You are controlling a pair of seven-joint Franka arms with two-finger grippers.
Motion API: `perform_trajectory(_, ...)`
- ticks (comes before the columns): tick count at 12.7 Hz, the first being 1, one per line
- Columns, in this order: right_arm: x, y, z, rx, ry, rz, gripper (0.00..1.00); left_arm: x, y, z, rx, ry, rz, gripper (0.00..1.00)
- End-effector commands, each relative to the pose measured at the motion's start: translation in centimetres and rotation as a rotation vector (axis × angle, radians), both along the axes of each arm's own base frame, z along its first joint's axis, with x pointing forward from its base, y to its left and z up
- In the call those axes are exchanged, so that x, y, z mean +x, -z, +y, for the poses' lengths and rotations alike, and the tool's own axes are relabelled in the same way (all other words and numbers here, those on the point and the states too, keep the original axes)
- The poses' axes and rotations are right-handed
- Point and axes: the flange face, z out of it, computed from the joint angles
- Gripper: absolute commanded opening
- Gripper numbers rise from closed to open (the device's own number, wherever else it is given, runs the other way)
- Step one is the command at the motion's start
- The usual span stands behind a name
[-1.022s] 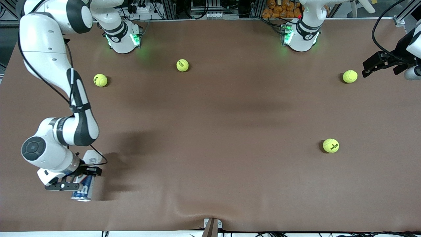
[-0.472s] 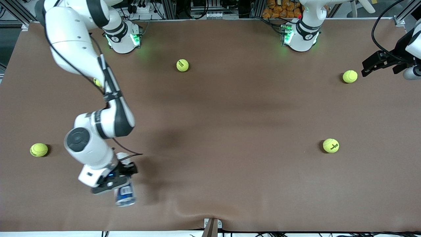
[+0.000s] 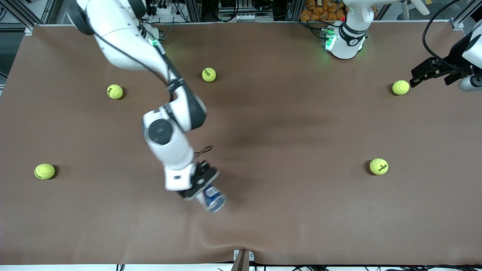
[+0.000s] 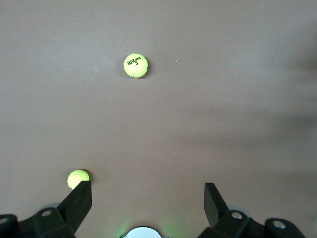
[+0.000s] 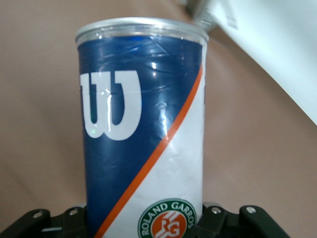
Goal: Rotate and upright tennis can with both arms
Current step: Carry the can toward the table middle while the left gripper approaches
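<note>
Swinging in from my right arm's end, my right claw (image 3: 206, 188) has carried the tennis can (image 3: 213, 199) over mid-bench, clamped low on its body, not yet upright. My left claw (image 3: 430, 70) waits open near a tennis ball (image 3: 400, 87). Handover remains. Brown bench (image 3: 286, 210) cloth, balls scattered, clutter along the base edge.

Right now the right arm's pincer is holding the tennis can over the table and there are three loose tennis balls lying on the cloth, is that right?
Not quite: the count is off. The front view shows five loose tennis balls, not three. The rest stands: the right pincer is holding the tennis can over the table.
</note>
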Motion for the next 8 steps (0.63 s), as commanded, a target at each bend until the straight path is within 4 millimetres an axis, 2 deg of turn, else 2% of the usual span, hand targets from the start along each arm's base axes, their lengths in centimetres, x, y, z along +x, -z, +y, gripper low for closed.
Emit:
perform_trajectory(1, -1.5, 0.2, 2.3, -0.091, -0.304, -0.029, 0.59, 0.1, 0.1, 0.3, -0.016, 0.011, 0.011, 1.00)
perform_trajectory(2, -2.3, 1.1, 3.4, -0.119, -0.419, -0.026, 0.59, 0.2, 0.2, 0.4, -0.016, 0.011, 0.014, 1.00)
perform_trajectory(3, -4.0, 2.3, 5.4, -0.146, -0.544, -0.020, 0.59, 0.2, 0.4, 0.4, -0.018, 0.010, 0.017, 1.00)
perform_trajectory(5, -8.6, 5.6, 9.6, -0.188, -0.714, 0.023, 0.59, 0.4, 0.7, 0.4, -0.018, 0.010, 0.024, 1.00)
perform_trajectory(6, -10.7, 7.8, 11.2, -0.202, -0.753, 0.048, 0.59, 0.6, 1.1, 0.3, -0.021, 0.011, 0.032, 1.00)
perform_trajectory(7, -12.2, 8.9, 12.5, -0.208, -0.781, 0.054, 0.59, 0.7, 1.2, 0.2, -0.021, 0.013, 0.034, 1.00)
perform_trajectory(8, -12.7, 9.7, 12.9, -0.212, -0.789, 0.063, 0.59, 0.7, 1.4, 0.1, -0.022, 0.014, 0.038, 1.00)
